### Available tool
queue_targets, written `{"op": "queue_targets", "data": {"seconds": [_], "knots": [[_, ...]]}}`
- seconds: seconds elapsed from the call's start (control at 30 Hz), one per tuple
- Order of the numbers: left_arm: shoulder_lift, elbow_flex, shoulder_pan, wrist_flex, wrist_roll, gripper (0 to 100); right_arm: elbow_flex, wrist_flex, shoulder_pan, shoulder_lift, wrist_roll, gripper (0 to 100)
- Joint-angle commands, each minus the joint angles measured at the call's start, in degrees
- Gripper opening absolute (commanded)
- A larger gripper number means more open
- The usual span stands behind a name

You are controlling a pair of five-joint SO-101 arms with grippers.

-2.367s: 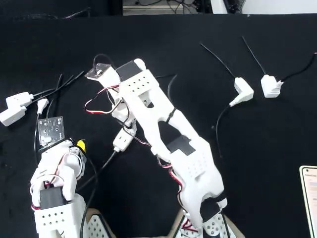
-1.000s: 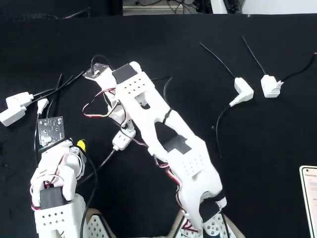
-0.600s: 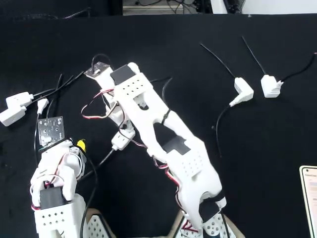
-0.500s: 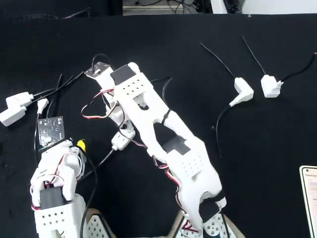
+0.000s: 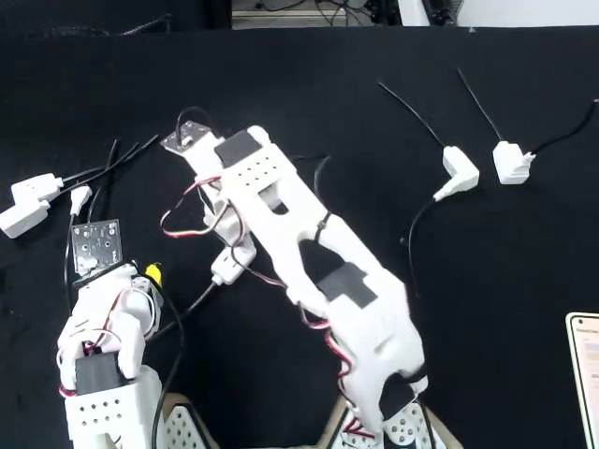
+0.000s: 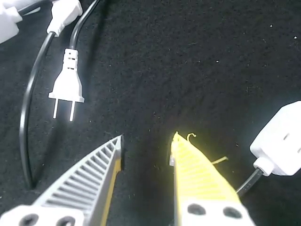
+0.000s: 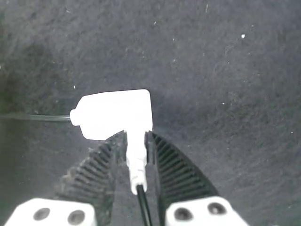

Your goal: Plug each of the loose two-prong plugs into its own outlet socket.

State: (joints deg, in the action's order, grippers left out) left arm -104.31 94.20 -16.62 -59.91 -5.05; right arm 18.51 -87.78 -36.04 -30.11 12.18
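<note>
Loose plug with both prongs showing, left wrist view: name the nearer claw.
Left. The left claw hangs open just short of the loose plug; the right claw is farther off, shut on a second plug.

On the table [image 5: 328, 84] I find two sockets [image 5: 37, 187] at the left edge, a loose plug [image 5: 81, 197] just beside them, two connectors [image 5: 459, 171] far right. Between these groups, the right gripper [image 7: 136, 135] encloses a second plug [image 7: 136, 162] touching another socket [image 7: 115, 113].
</note>
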Motion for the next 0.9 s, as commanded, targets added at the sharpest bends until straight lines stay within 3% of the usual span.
{"op": "queue_targets", "data": {"seconds": [0.0,0.63,0.87], "knots": [[-0.35,-1.45,-0.48,0.09,-0.53,18,-5.23,2.81,-0.79,3.65,0.62,1.0],[-0.35,-1.45,-0.48,0.09,-0.53,18,-9.89,7.30,-2.64,4.35,1.93,1.0],[-0.35,-1.45,-0.48,0.09,-0.53,18,-29.32,23.30,-2.64,15.96,2.02,1.0]]}}
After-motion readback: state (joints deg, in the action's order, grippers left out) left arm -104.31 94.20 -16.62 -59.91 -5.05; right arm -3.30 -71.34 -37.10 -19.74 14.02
